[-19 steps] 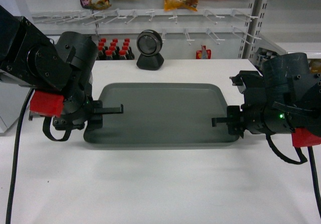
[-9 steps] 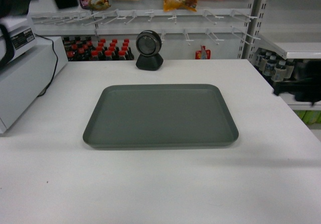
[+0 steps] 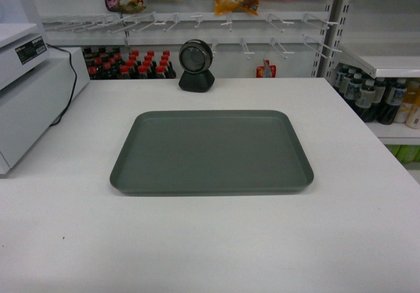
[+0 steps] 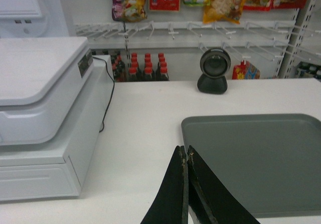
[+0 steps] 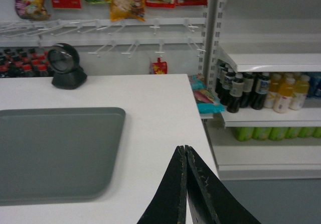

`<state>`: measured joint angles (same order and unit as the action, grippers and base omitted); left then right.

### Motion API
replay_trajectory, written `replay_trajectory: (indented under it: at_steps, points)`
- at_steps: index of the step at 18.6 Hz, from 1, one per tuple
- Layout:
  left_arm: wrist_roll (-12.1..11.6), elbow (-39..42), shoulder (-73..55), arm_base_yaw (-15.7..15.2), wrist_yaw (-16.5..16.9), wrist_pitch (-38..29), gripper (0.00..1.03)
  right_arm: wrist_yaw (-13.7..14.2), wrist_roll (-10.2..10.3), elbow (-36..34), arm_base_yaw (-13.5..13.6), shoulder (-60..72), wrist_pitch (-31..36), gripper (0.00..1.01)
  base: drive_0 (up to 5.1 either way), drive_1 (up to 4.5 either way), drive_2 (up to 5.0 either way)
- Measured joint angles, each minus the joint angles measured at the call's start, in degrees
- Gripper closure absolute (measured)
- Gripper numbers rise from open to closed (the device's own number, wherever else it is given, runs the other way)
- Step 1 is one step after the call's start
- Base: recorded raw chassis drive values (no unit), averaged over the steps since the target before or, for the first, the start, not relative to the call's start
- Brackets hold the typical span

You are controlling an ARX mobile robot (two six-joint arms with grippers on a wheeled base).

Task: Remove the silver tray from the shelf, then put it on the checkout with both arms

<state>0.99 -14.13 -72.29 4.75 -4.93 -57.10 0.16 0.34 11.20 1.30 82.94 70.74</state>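
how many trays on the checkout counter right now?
1. The silver tray lies flat mid-counter on the checkout, in front of the black scanner and right of the white till. None looks hidden; no gripper touches it.

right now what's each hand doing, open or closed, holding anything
Left hand: closed, empty, off the tray's left edge.
Right hand: closed, empty, to the right of the tray.
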Motion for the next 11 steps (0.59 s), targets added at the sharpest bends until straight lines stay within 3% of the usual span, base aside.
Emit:
replay_trajectory:
  at_steps: [2, 4, 5, 11]
  points:
    - [0.0, 2.91, 5.31, -0.9, 0.66, 1.18, 1.02, 0.13, 0.02, -2.38, -1.42, -8.81, -7.87, 0.99, 0.0, 0.0, 0.0]
    - [-0.04, 6.6, 8.66, -4.31, 4.76, 1.05, 1.02, 0.0, 0.02, -4.33, -1.31, -16.7, -11.28, 0.99, 0.0, 0.0, 0.0]
    - [-0.02, 8.35, 9.4, -5.18, 4.26, 0.17, 1.02, 0.02, 0.04, -5.53, -1.31, -19.02, -13.35, 0.99, 0.0, 0.0, 0.0]
    - [-0.02, 12.81, 26.56, -4.63, 4.92, 13.9, 1.02, -0.17, 0.02, -9.81, -1.31, -37.13, -27.26, 0.99, 0.0, 0.0, 0.0]
